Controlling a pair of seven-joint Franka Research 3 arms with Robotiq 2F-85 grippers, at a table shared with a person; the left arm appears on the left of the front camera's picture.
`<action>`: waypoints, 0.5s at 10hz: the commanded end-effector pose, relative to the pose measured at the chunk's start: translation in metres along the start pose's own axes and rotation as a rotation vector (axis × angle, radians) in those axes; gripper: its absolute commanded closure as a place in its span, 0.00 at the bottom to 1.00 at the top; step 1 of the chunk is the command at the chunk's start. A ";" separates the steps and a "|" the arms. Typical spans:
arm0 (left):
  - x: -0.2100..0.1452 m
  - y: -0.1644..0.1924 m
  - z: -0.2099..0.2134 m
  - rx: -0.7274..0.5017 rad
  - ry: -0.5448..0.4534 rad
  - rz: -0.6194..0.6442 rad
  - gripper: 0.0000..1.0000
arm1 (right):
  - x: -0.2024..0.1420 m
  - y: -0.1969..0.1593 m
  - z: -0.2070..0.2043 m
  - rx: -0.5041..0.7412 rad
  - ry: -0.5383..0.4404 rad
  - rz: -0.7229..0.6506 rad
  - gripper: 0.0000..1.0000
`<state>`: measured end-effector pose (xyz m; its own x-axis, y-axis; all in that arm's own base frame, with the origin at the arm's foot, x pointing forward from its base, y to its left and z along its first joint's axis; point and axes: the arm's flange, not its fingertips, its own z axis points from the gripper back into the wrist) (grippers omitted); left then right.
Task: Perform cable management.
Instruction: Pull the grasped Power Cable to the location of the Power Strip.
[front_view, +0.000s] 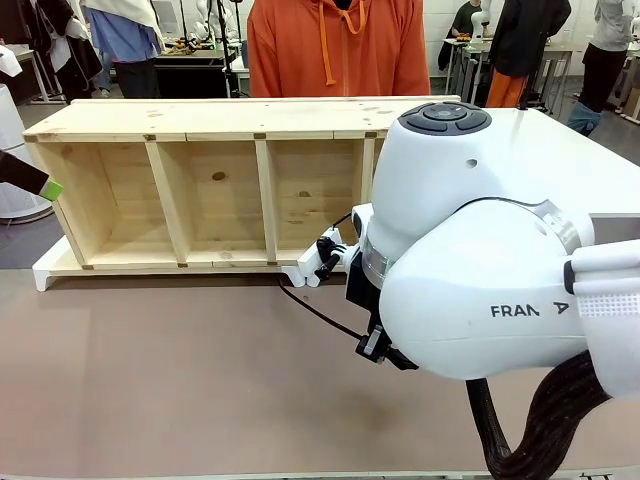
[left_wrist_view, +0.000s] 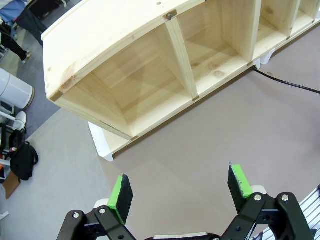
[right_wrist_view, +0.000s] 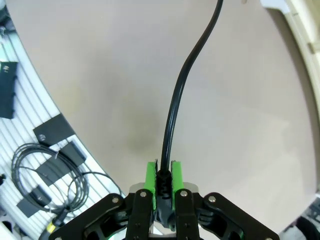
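The cable (right_wrist_view: 175, 100) is a thin black cord. My right gripper (right_wrist_view: 163, 176) is shut on its end, and the cord runs straight away from the green pads over the brown table. In the front view the cable (front_view: 320, 315) leads from under my big white right arm up to the white base of the wooden shelf (front_view: 200, 120). My left gripper (left_wrist_view: 180, 187) hangs open above bare table in front of the shelf (left_wrist_view: 130, 55), with nothing between its fingers. One green-tipped finger (front_view: 48, 187) shows at the left edge. A stretch of cable (left_wrist_view: 287, 84) lies at the right.
A white strip (front_view: 50, 275) lies under the shelf's front edge. A person in an orange hoodie (front_view: 340, 50) stands behind the shelf. My right arm's braided sleeve (front_view: 540, 420) hangs at the front right. Coiled leads (right_wrist_view: 45, 170) lie below the table edge.
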<state>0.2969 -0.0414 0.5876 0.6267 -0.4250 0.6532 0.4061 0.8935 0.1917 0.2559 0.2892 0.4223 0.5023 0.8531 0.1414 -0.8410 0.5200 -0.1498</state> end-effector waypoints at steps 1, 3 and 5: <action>0.000 0.001 -0.001 0.001 -0.001 0.001 0.00 | -0.046 -0.001 0.010 0.051 0.021 -0.014 0.85; 0.000 0.001 -0.001 0.001 -0.001 0.001 0.00 | -0.080 -0.006 0.020 0.058 0.002 -0.047 0.85; 0.000 0.001 -0.001 0.001 -0.001 0.001 0.00 | -0.111 -0.013 0.029 0.083 0.012 -0.074 0.85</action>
<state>0.2969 -0.0413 0.5876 0.6268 -0.4248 0.6533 0.4060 0.8936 0.1915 0.2503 0.2385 0.4715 0.5655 0.8142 0.1314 -0.8082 0.5789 -0.1084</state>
